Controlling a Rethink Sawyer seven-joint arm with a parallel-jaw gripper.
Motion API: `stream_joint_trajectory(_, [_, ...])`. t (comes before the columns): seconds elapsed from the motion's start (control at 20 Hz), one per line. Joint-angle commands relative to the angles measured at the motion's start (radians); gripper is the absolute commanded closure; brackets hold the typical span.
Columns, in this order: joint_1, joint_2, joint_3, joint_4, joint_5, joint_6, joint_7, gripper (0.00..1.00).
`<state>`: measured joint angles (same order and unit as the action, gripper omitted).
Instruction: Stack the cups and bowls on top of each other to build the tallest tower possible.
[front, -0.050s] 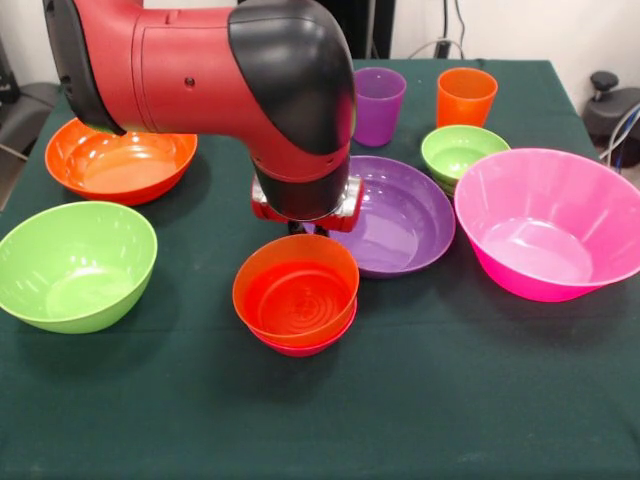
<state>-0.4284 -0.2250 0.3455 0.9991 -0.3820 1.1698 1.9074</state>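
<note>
a dark green cloth covers the surface (420, 420), whose front strip lies bare. the tower (296, 297), an orange bowl nested in a red one, stands mid-front. the pincer (300, 228) hangs just behind it, hidden by the arm; whether spread or pressed together, cannot tell. the pink bowl (550, 222) overhangs the right edge, empty.

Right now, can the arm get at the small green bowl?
Probably yes. The small green bowl sits open-side up with nothing in it, between the orange cup and the pink bowl. Its top is free from above; the arm hangs over the purple bowl beside it.
</note>
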Motion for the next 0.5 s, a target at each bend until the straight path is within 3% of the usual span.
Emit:
stream_joint_trajectory(0.05, [0.011, -0.004, 0.048, 0.029, -0.05, -0.022, -0.223, 1.0])
stream_joint_trajectory(0.5, [0.009, -0.014, 0.046, 0.05, -0.044, -0.025, -0.209, 1.0])
